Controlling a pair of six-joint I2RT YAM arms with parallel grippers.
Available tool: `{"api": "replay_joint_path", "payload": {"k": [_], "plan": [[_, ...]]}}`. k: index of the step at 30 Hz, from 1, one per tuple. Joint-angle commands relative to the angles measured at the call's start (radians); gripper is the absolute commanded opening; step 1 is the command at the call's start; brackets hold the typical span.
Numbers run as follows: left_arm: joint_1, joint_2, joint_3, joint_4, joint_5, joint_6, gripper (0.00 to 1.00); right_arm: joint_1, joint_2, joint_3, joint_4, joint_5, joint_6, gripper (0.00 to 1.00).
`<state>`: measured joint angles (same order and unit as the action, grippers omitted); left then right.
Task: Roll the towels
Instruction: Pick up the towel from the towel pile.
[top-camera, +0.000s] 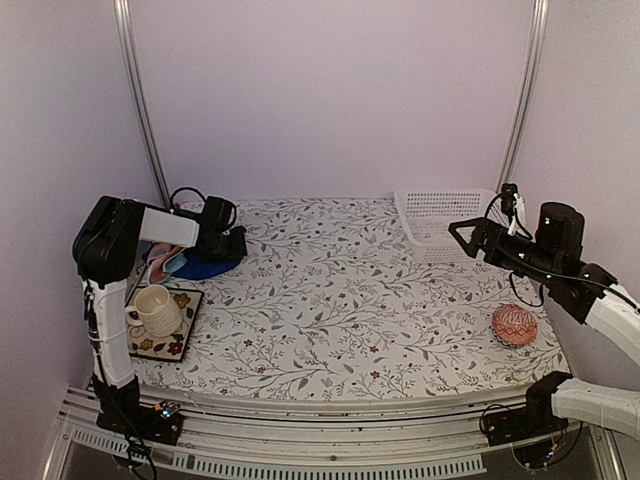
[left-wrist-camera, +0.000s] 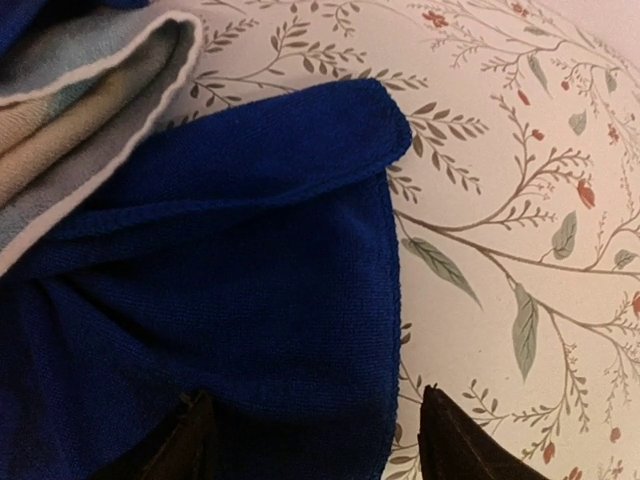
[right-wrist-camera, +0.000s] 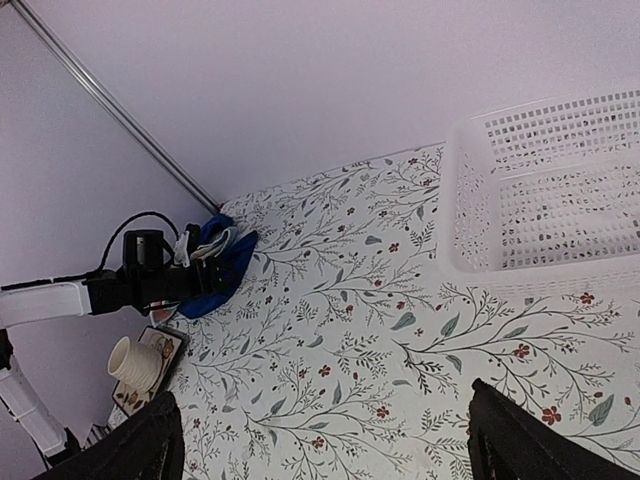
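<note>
The royal-blue towel (top-camera: 207, 268) lies crumpled at the back left, with the light-blue towel (top-camera: 174, 263) bunched against it. In the left wrist view the royal-blue towel (left-wrist-camera: 230, 280) fills the left and the light-blue towel (left-wrist-camera: 90, 100), white-edged, is at the top left. My left gripper (top-camera: 233, 246) is open just above the heap; in its wrist view (left-wrist-camera: 312, 400) one finger is over the cloth and the other over bare table, straddling the towel's right edge. My right gripper (top-camera: 468, 231) is open and empty, raised beside the basket, and its wrist view (right-wrist-camera: 330, 450) shows both towels (right-wrist-camera: 215, 272) far off.
A white plastic basket (top-camera: 440, 222) stands at the back right and also shows in the right wrist view (right-wrist-camera: 550, 190). A pink-red patterned ball (top-camera: 514, 325) lies at the right front. A cream cup (top-camera: 155, 308) sits on a patterned square mat (top-camera: 172, 338) at the left front.
</note>
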<state>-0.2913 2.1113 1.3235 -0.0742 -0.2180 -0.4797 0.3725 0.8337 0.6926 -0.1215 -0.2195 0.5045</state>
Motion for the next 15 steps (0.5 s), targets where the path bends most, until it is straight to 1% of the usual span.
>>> {"api": "replay_joint_path", "payload": {"k": [1, 4, 5, 8, 11, 12, 15], "plan": [[0.005, 0.039, 0.004, -0.026, 0.011, 0.007, 0.66, 0.004, 0.008, -0.012, 0.031, 0.009, -0.005, 0.99], [0.005, 0.054, 0.0, -0.022, 0.028, 0.009, 0.53, 0.003, 0.011, -0.013, 0.032, 0.01, -0.007, 0.99], [0.005, 0.057, -0.001, -0.02, 0.032, 0.009, 0.43, 0.003, 0.012, -0.014, 0.033, 0.011, -0.007, 0.99], [0.002, 0.059, -0.008, -0.012, 0.05, 0.005, 0.28, 0.004, 0.014, -0.014, 0.033, 0.015, -0.007, 0.99], [-0.004, 0.055, -0.017, -0.001, 0.079, 0.004, 0.1, 0.003, 0.018, -0.013, 0.036, 0.017, -0.01, 0.99], [-0.009, 0.054, -0.018, 0.002, 0.085, 0.005, 0.01, 0.003, 0.019, -0.014, 0.036, 0.017, -0.01, 0.99], [-0.026, 0.047, -0.012, 0.004, 0.105, 0.016, 0.0, 0.003, 0.023, -0.012, 0.037, 0.02, -0.012, 0.99]]}}
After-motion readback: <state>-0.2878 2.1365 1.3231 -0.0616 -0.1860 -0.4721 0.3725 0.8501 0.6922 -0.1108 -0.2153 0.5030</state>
